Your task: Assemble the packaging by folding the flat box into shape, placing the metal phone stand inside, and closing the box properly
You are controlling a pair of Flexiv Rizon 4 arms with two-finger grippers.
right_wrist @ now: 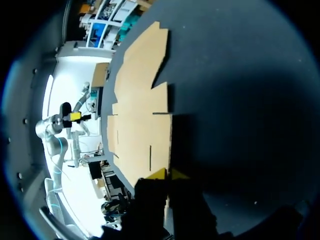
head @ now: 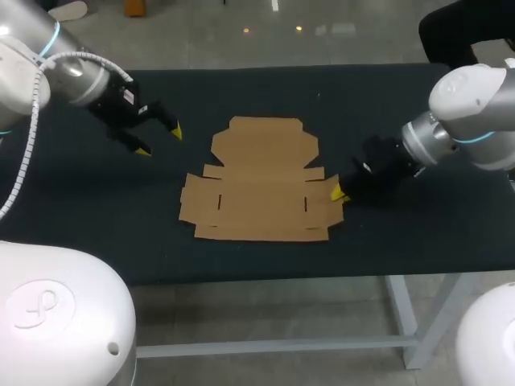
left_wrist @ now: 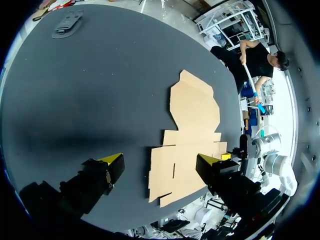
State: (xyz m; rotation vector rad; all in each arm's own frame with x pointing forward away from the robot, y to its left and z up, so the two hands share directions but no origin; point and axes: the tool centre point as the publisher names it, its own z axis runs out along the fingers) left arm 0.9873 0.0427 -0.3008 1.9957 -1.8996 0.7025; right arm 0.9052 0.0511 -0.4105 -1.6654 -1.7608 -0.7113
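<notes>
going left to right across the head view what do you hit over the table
left gripper, open above the dark table → flat cardboard box, lying unfolded in the middle → right gripper, its yellow tips at the box's right edge

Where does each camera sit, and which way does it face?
Head view: above, behind, looking down on the dark table; left arm, right arm show.
Left wrist view: on the left arm, past its open left hand toward the flat brown cardboard box.
Right wrist view: on the right arm, right hand at that box's edge.
All share the box.
</notes>
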